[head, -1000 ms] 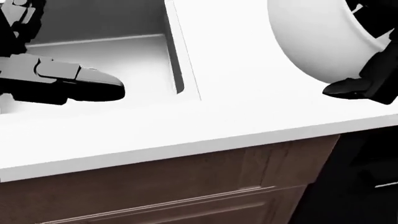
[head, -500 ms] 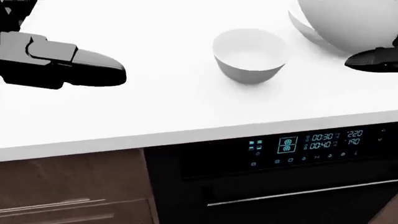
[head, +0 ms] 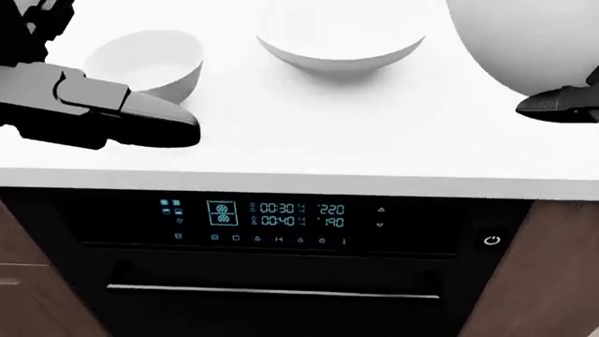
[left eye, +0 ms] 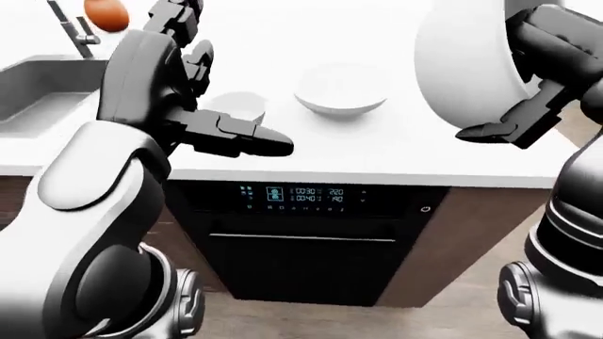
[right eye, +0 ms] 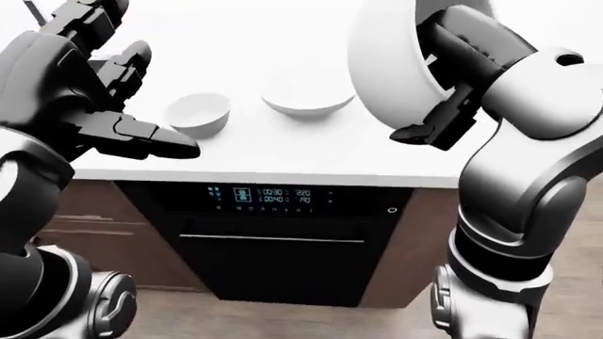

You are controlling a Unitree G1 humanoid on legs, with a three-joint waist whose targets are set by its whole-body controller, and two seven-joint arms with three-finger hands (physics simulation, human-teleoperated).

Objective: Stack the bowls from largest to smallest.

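My right hand (right eye: 429, 92) is shut on the rim of the large white bowl (left eye: 466, 63). It holds the bowl tipped on its side above the white counter (head: 309, 154), at the right of the views. On the counter, just left of the held bowl, stands the medium white bowl (head: 339, 38). The small white bowl (head: 149, 63) stands upright further left. Above the counter's near edge hovers my left hand (right eye: 150, 106), open and empty, with one dark finger (head: 140, 116) stretched out just below the small bowl in the head view.
A black oven with a lit blue display (head: 272, 214) and a bar handle (head: 272, 289) sits under the counter. A sink (left eye: 37, 85) with a faucet (left eye: 71, 28) and an orange object (left eye: 105, 14) lies at the far left. Brown cabinet fronts (left eye: 471, 233) flank the oven.
The camera has swung right along the counter, from the sink to the oven, bringing the small and then the medium bowl into view. The large bowl stays in my right hand.
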